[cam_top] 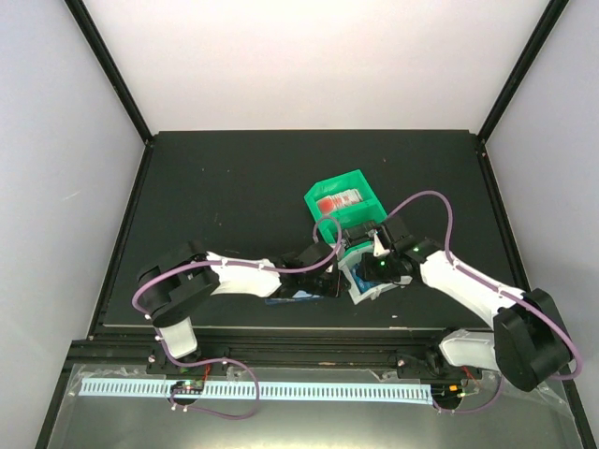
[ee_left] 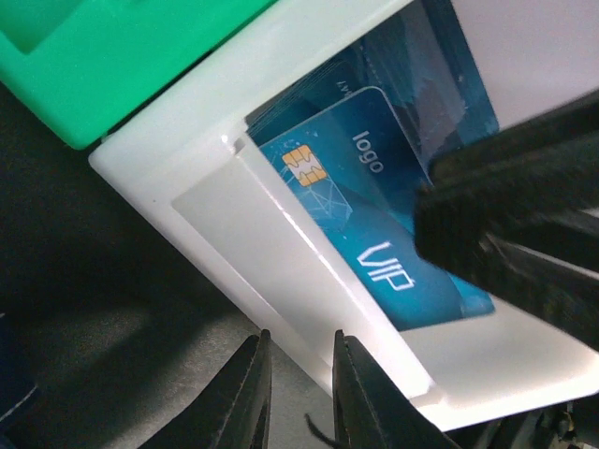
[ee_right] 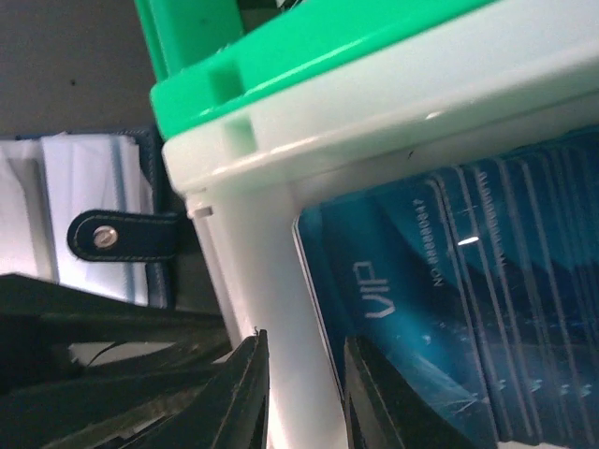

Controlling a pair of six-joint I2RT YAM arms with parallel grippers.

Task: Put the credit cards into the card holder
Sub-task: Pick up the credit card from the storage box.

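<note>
several credit cards (ee_left: 374, 234) lie stacked inside the white bin (ee_left: 281, 271). the card holder (ee_right: 131, 236) lies on the worktop (cam_top: 215, 187) just beside the white bin. left tool (ee_left: 301, 393) and right tool (ee_right: 301, 393) each show a narrow gap, gripping nothing. risks: a finger may catch the white bin's wall, or two cards may lift together. the front card reads "vip" and "logo"; its number is too blurred to read.

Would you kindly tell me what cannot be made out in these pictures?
Card holder: right wrist view shows only its clasp strap and part of its sleeves and cover; the white bin and the frame edge cut off the rest.
Credit cards: left wrist view, a blurred black shape covers some; their number is unclear.
Red-and-white contents of the green bin: top view, too small to identify.
</note>
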